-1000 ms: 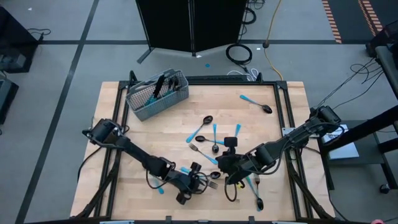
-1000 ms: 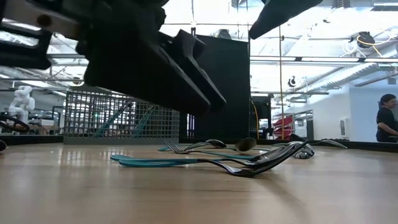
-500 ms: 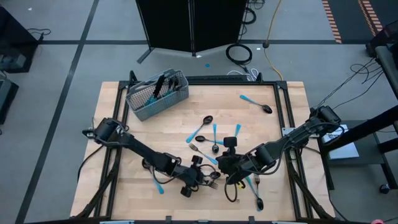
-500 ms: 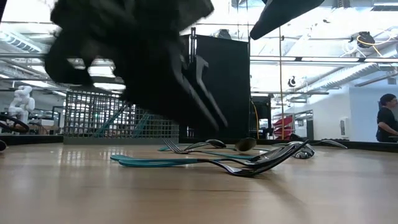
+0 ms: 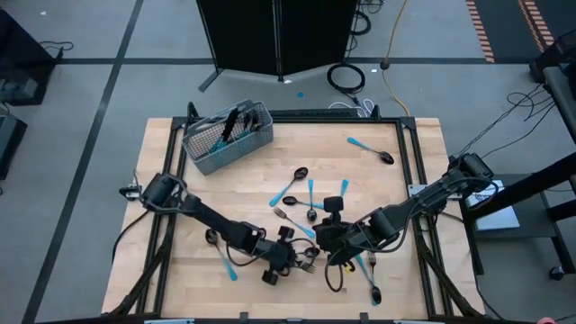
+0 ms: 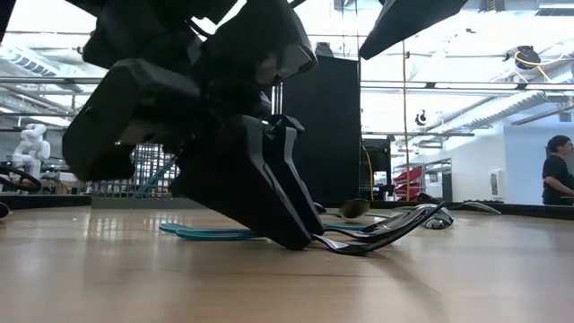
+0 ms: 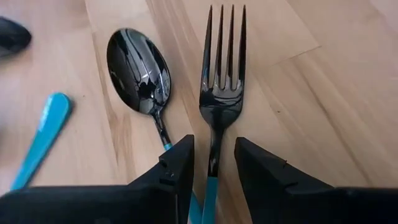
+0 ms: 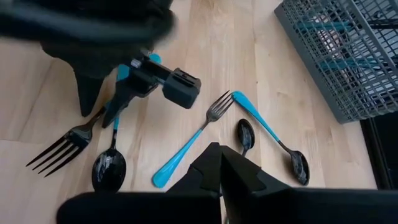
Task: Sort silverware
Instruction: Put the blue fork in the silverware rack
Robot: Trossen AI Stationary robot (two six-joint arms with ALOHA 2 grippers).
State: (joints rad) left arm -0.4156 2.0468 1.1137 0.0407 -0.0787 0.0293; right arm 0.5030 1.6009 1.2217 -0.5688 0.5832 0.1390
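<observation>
The wooden table (image 5: 225, 180) is shown carrying a grey wire-mesh basket (image 5: 229, 137) near its far left corner, in which several blue-handled pieces are already stood. The remaining silverware (image 5: 306, 200) is spread over the middle and right of the table: a spoon (image 5: 371, 149) lies alone toward the far right, a cluster of forks and spoons lies at the centre, and further pieces lie near the front edge. The left gripper (image 5: 290, 259) is lowered to the table surface at the front centre, its fingers (image 7: 180, 163) set part-way apart on either side of the dark neck of a fork (image 7: 219, 93); whether the neck is touched cannot be told. The fork is laid flat with its tines pointing away from the gripper, and a spoon (image 7: 138, 71) lies just beside it, at an angle to it. The right gripper (image 5: 329, 241) is held just to the right of the left gripper, above the central cluster, with its fingers (image 8: 214, 165) closed together and nothing between them. A person (image 6: 558, 170) is seen in the room beyond the table.
</observation>
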